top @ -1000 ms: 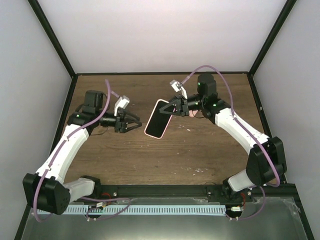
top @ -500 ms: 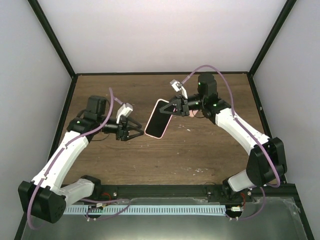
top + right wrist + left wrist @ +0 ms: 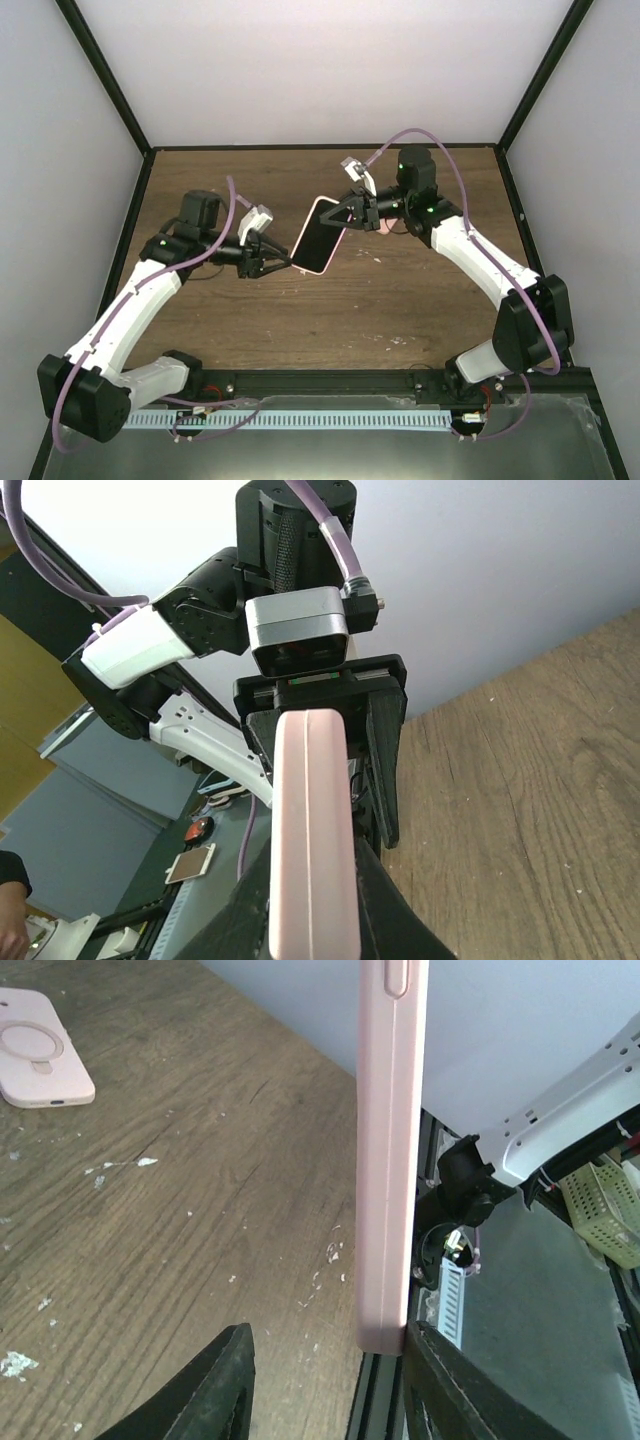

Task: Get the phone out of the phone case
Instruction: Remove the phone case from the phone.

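Above the middle of the surface (image 3: 330,320), the phone (image 3: 314,240) is held off the wood inside its pink phone case (image 3: 390,1160), with the dark screen turned toward the overhead camera. Its far right end is clenched in the right claw (image 3: 347,213). The near left end is bracketed by the left claw (image 3: 282,262), whose jaws are partly open and closing: one finger (image 3: 440,1380) is seen touching or just beside the bottom corner, the other (image 3: 215,1390) apart. For a clean release, only the case lip should be caught and peeled back; a pinch across screen and back would likely lock the phone in. Whether that finger is on the lip cannot be told. The screen is hidden in both wrist views, and a ringed pink pad (image 3: 40,1045) is cut off at the frame edge.
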